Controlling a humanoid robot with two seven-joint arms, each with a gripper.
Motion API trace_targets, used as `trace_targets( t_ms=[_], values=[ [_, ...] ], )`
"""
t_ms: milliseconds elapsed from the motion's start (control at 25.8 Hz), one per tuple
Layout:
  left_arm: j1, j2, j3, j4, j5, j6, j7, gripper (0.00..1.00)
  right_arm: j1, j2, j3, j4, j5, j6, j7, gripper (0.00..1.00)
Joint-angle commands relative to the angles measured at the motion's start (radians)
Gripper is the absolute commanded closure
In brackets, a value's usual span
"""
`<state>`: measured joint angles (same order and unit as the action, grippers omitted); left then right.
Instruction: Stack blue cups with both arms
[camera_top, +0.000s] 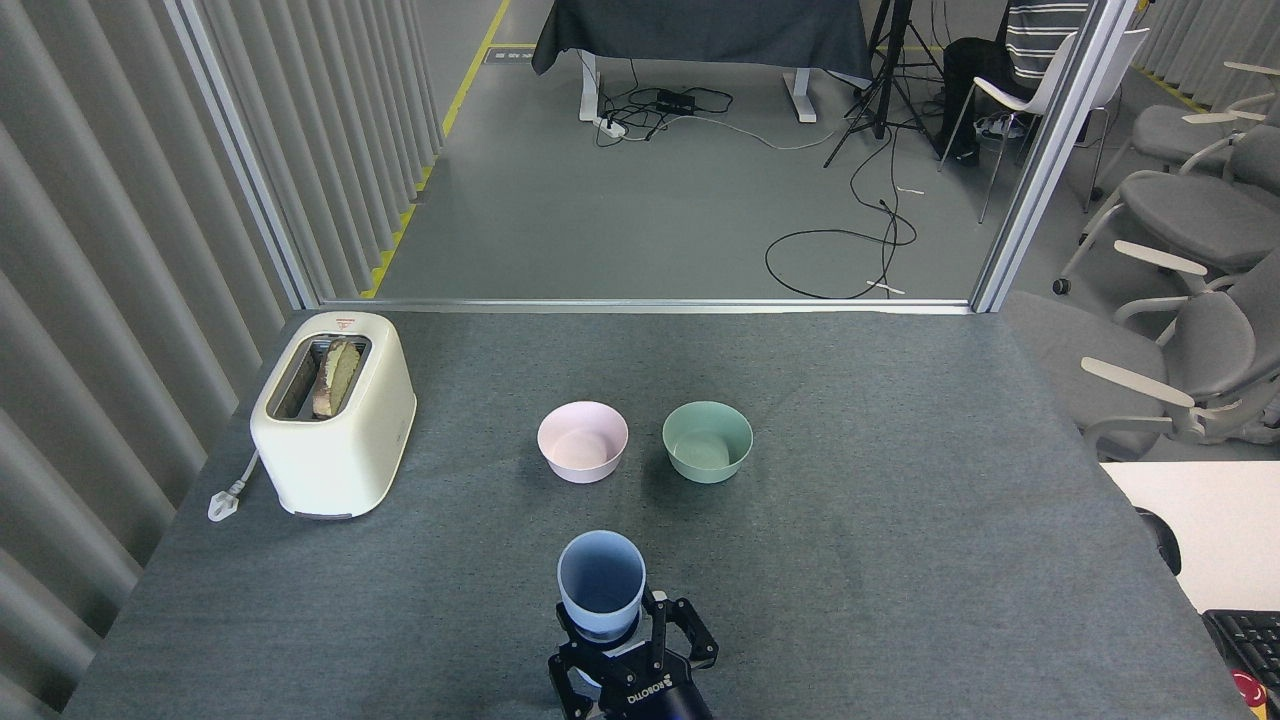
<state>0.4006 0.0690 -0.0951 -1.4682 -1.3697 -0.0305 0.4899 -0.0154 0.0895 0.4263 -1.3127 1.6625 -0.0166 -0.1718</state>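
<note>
**Gripper around blue cup at the near table edge**

At the bottom of the head view, one black gripper (628, 650) has its fingers spread around the base of an upright blue cup (600, 585); which arm it belongs to, and whether it grips, cannot be told. Beyond stand a pink bowl (583, 441) and a green bowl (707, 441), well apart from the toaster (333, 412) at the left.

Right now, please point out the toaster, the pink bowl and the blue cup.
toaster (345, 440): head view, front side wall.
pink bowl (583, 466): head view, front outer wall.
blue cup (600, 625): head view, front outer wall.
</note>
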Motion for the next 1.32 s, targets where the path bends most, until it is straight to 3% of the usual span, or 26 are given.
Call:
trace_targets(
  t_ms=[0,194,349,543,775,930,1047,1279],
  values=[
    [0.000,0.000,0.000,0.000,0.000,0.000,-0.001,0.00,0.000,-0.001,0.003,-0.008,-0.020,-0.003,-0.002,0.00],
    [0.001,0.002,0.000,0.000,0.000,0.000,0.001,0.00,0.005,0.001,0.000,-0.118,-0.027,-0.043,-0.060,0.00],
    [0.001,0.002,0.002,-0.001,0.003,0.000,-0.001,0.00,0.003,0.003,-0.023,-0.249,-0.078,-0.063,-0.114,0.00],
    [0.001,0.003,0.002,-0.001,0.003,0.000,-0.001,0.00,0.018,-0.022,-0.218,-0.252,-0.101,-0.068,-0.107,0.00],
    [0.000,0.000,0.006,-0.009,0.003,-0.002,0.001,0.00,0.253,-0.166,-0.360,-0.217,-0.156,-0.123,-0.172,0.00],
    [-0.006,0.002,0.006,-0.011,0.001,-0.003,-0.001,0.00,0.411,-0.175,-0.435,-0.214,-0.171,-0.131,-0.213,0.00],
    [-0.006,0.003,0.006,-0.011,0.001,-0.003,-0.001,0.00,0.463,-0.178,-0.452,-0.214,-0.171,-0.131,-0.215,0.00],
    [-0.006,0.006,0.009,-0.008,-0.002,0.001,0.001,0.00,0.465,-0.185,-0.457,-0.215,-0.171,-0.131,-0.215,0.00]
  ],
)
